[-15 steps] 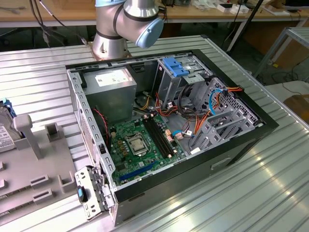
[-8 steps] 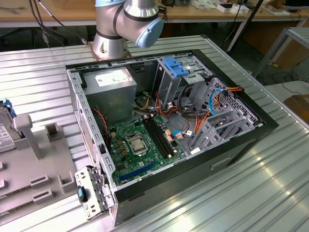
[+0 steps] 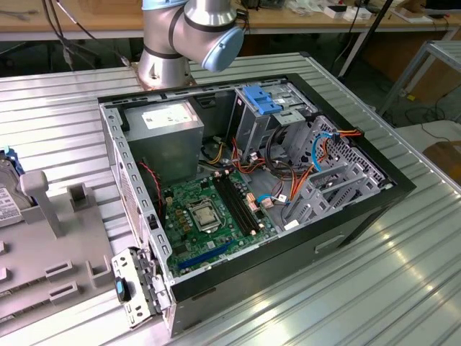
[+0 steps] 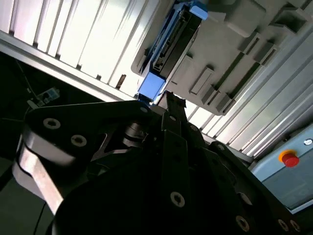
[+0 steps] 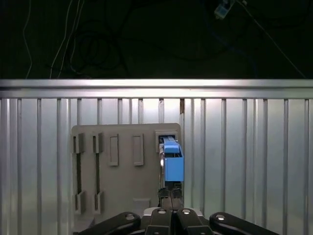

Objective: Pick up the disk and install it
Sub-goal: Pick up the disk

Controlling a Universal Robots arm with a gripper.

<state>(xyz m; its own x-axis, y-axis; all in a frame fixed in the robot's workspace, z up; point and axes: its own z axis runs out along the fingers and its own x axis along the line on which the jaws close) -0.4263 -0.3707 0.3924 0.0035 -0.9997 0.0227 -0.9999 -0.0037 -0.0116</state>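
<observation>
Exterior view: a ribbed metal table (image 3: 403, 288) carries an open computer case (image 3: 346, 238) lying on its side. Inside it are a green board (image 3: 209, 209), a grey box with a white label (image 3: 169, 137) and a metal cage with a blue latch (image 3: 261, 101). The arm (image 3: 187, 36) rises at the far edge of the table, behind the case. A grey holder (image 3: 50, 245) lies on the table toward the exterior view's left, right beside the case.

The disk (image 3: 4, 198) stands on edge at the holder's outer side, at the exterior view's left border, with its silvery labelled face showing. It is not in the case.

First wrist view: the disk (image 5: 172, 161) sits upright in a slot at one side of the holder (image 5: 122, 176), with a blue rail facing the camera. The gripper (image 5: 171, 198) hangs directly over the near end of that rail. Its fingers are drawn together with no gap seen and nothing between them. Contact with the rail cannot be confirmed.

Second wrist view: the gripper (image 4: 171, 100) tip lies just beside the blue rail end of the disk (image 4: 171, 39). A red button (image 4: 290, 159) sits on a pale box beyond the table.
</observation>
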